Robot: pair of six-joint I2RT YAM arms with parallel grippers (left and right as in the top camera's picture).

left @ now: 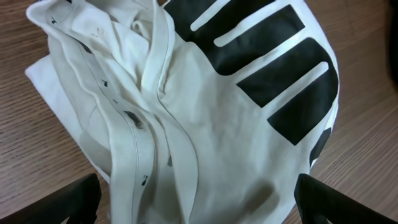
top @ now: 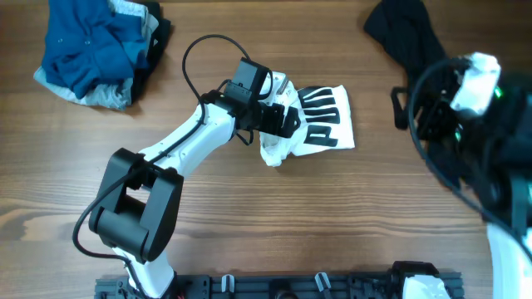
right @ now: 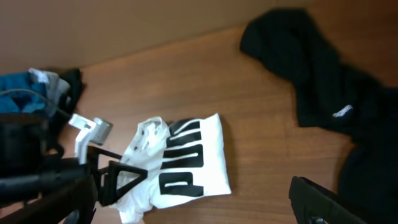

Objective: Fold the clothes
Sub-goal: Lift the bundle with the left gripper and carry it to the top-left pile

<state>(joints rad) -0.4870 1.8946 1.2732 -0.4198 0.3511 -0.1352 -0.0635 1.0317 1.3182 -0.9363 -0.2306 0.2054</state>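
Table (top: 249,208): wood-grain surface, carries all the cloth.
Blue/grey pile (top: 91,46): far-left corner, heaped.
Black garment (top: 403,33): far-right corner, crumpled.
Clothes (top: 324,120): white shirt w/ black block letters, mid-surface, nearer far edge; part folded, collar side bunched toward left.
L gripper (left: 202,199): over bunched collar side, jaws spread wide, nothing gripped.
R gripper (right: 193,205): by right edge, well apart from Clothes, jaws spread wide, empty.

- A wooden surface (top: 332,216) with visible grain carries everything.
- A crumpled blue garment (top: 87,46) lies at the far left corner, with grey fabric (top: 104,95) beneath its near side.
- A black garment (top: 403,33) lies bunched near the far right corner.
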